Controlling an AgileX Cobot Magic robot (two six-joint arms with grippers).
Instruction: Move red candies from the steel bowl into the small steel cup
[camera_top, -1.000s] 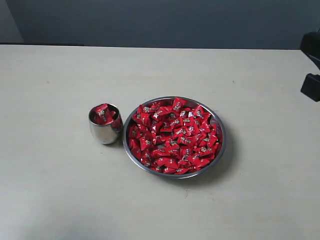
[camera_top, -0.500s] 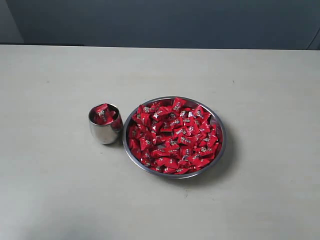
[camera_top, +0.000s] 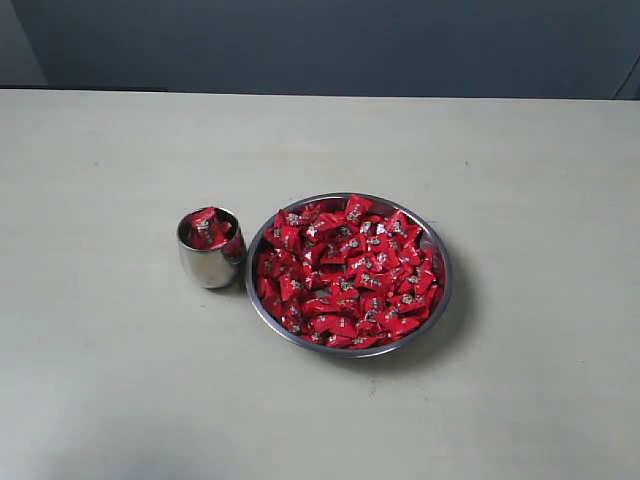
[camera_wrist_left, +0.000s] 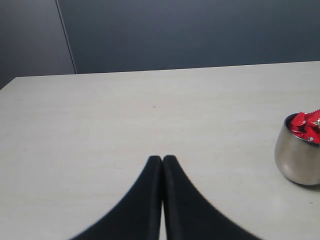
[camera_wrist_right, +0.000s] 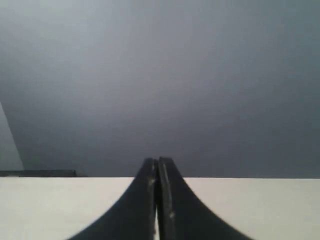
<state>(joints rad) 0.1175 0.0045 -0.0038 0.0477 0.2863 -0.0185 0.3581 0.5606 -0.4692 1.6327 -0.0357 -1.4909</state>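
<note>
Now, left pincer (camera_wrist_left: 162, 159): two black fingers pressed together along their length, nothing between them, poised well above the bare table (camera_top: 110, 160).
Right pincer (camera_wrist_right: 157, 161): fingers likewise pressed together and empty, aimed level across the table's far edge at the dark grey-blue wall (camera_wrist_right: 160, 75).
Cup (camera_wrist_left: 298, 159): small, shiny and rounded, upright on the table, ahead of the left pincer's tips and off to one side, well apart from them. Seen from outside (camera_top: 208, 262), it stands just beside the bowl.
Sweets in the cup (camera_wrist_left: 306, 124): a few red wrapped pieces heaped above the rim, one corner sticking up (camera_top: 207, 228).
Bowl (camera_top: 449, 278): wide, shallow steel dish, flat on the table next to the cup, the two rims very close; whether they touch cannot be told. Neither pincer's own camera catches it, so its place relative to them cannot be told.
Red sweets (camera_top: 345, 275): a dense pile in shiny wrappers with small pale marks, filling the bowl almost from rim to rim; a sliver of bare steel shows at the edge.
</note>
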